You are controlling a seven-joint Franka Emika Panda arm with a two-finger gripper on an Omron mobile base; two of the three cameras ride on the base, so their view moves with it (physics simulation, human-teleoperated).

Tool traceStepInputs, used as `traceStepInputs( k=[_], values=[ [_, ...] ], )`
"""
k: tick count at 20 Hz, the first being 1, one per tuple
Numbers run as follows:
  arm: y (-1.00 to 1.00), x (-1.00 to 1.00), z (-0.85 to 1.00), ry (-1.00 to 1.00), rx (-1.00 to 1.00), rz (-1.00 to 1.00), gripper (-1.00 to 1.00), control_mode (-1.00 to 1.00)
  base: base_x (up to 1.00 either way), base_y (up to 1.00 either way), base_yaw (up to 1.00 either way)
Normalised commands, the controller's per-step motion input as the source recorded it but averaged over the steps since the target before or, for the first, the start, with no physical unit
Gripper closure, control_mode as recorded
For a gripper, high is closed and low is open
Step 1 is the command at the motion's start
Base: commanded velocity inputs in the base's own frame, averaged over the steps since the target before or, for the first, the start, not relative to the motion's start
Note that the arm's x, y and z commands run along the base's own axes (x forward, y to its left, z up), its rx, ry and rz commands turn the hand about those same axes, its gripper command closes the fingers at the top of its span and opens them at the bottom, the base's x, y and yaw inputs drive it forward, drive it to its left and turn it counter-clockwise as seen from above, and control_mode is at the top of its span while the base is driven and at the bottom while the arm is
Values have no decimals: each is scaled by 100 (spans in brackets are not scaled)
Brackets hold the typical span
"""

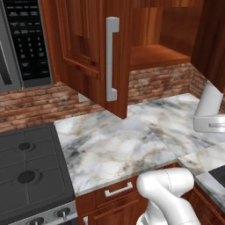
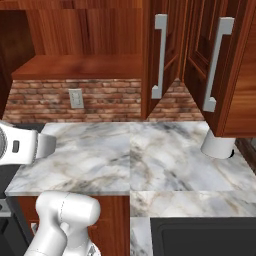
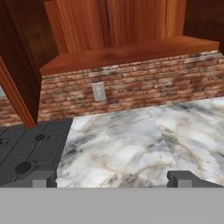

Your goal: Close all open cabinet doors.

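door [image 1: 94,52]: open, stiff hinged wood, judged easily swung
contact: outer panel beside bar handle [image 1: 111,59] to be pushed
pincer [image 3: 113,179]: released, nothing held

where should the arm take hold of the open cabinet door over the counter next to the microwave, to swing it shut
Probably by the long vertical bar handle on the open cabinet door, around its middle. The bar stands off the door's face, leaving a gap for fingers. The door juts out over the marble counter, so come from its handle side. The end effector looks spread, fingertips wide apart.
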Motion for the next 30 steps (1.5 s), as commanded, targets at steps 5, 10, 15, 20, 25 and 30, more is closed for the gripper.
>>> traceStepInputs(
  k=[5,10,15,20,25,30],
  values=[
    [0,0,0,0,0,0,-100,100,-3,0,0],
    [0,0,0,0,0,0,-100,100,-3,0,0],
    [0,0,0,0,0,0,-100,100,1,0,0],
    [0,0,0,0,0,0,-100,100,2,-1,0],
    [0,0,0,0,0,0,-100,100,0,0,0],
    [0,-2,0,-1,0,0,-100,-100,-1,0,0]
  ],
)
